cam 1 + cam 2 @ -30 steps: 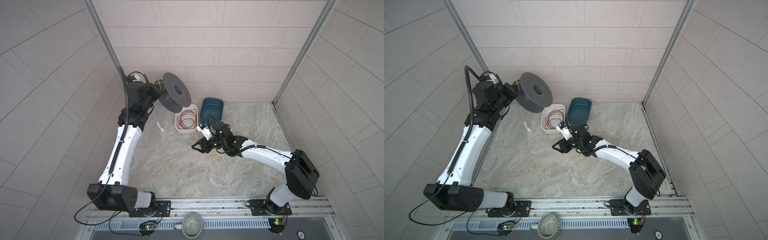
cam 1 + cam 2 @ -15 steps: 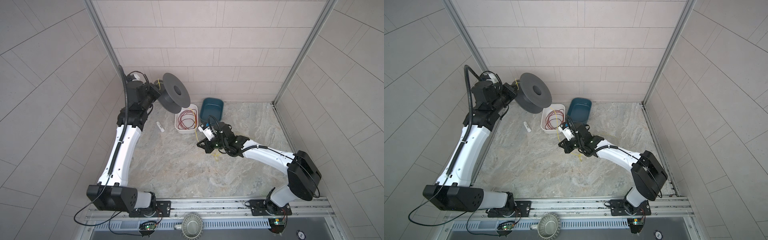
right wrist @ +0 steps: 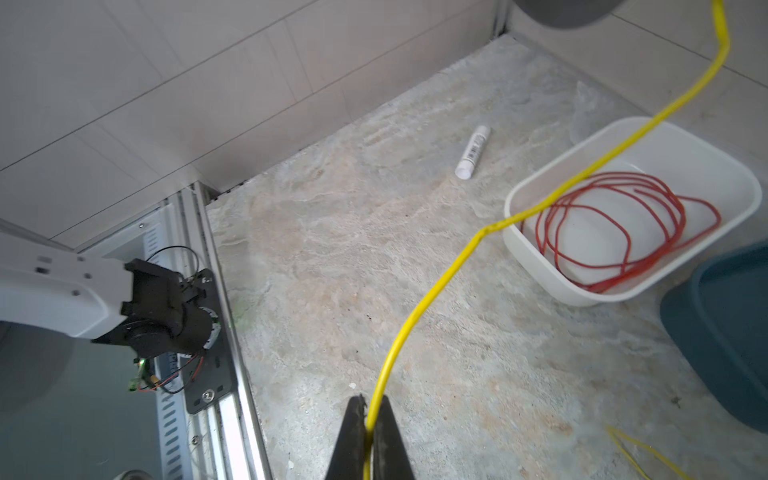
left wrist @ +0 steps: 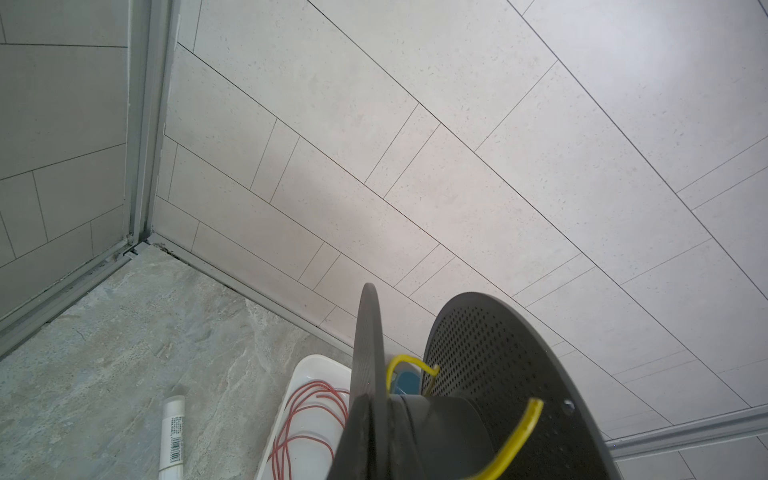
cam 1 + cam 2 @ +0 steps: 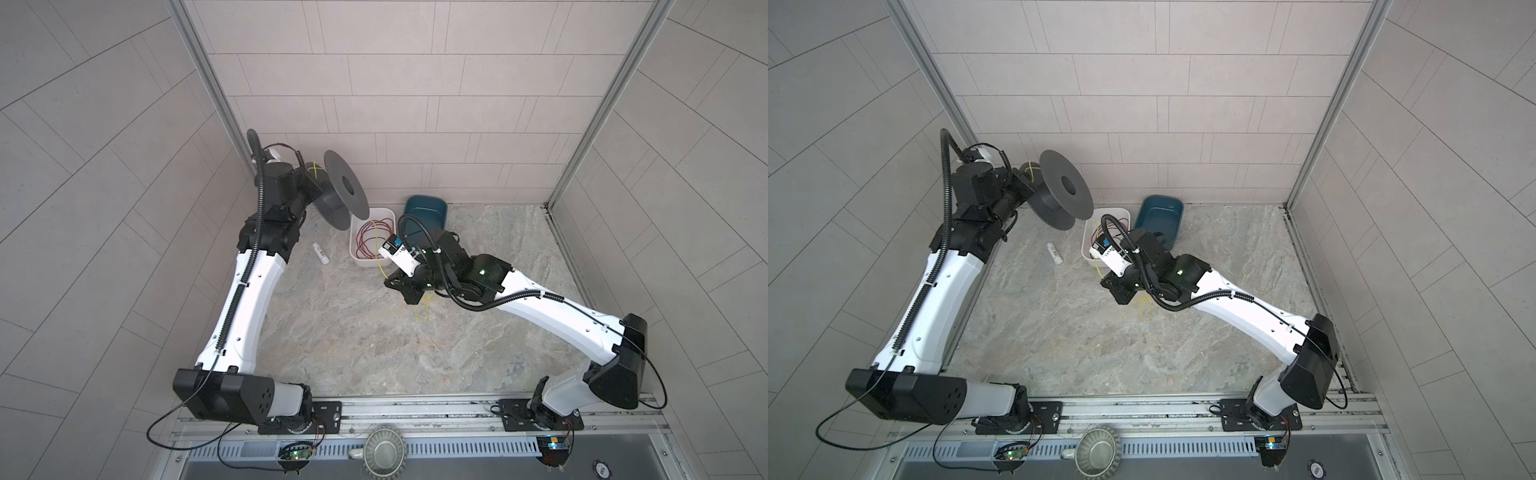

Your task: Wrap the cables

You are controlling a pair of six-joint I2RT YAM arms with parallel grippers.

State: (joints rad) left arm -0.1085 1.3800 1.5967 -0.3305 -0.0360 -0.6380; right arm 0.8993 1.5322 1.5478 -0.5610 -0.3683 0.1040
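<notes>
Yellow cable [image 3: 436, 291], one length only, is running from the grey spool [image 5: 343, 195] down across the rim of the white tray [image 3: 536, 270] to my right tool [image 3: 370, 403]. Its loose tail is lying in thin loops on the bench [image 5: 332, 332] just on the near side of that tool. In the left wrist view its far end is showing as two short bends poking out at the spool's hub.

Tool state: my right tool is clenched on the yellow cable, with the wire passing between the fingertips. My left tool [image 5: 309, 189] is clamped on the spool and is holding it tilted and raised off the bench, near the back wall. The pads themselves are hidden behind the flange.

Handling, as I am judging it: the cable is looking very light, thin and springy, with a slick jacket, and it is carrying a kink near the tray rim. It is likely to slide through a loose pinch and to spring off the hub if slack is allowed. I am rating the straight run between tray and tool as the best hold, not the loose tail.

Count:
- one yellow cable
- one coil of red wire [image 3: 615, 232], lying in the white tray
- one spool
- two containers, the white tray and a teal tub [image 5: 432, 203]
- one white marker [image 5: 320, 254] on the bench
- two tools
</notes>
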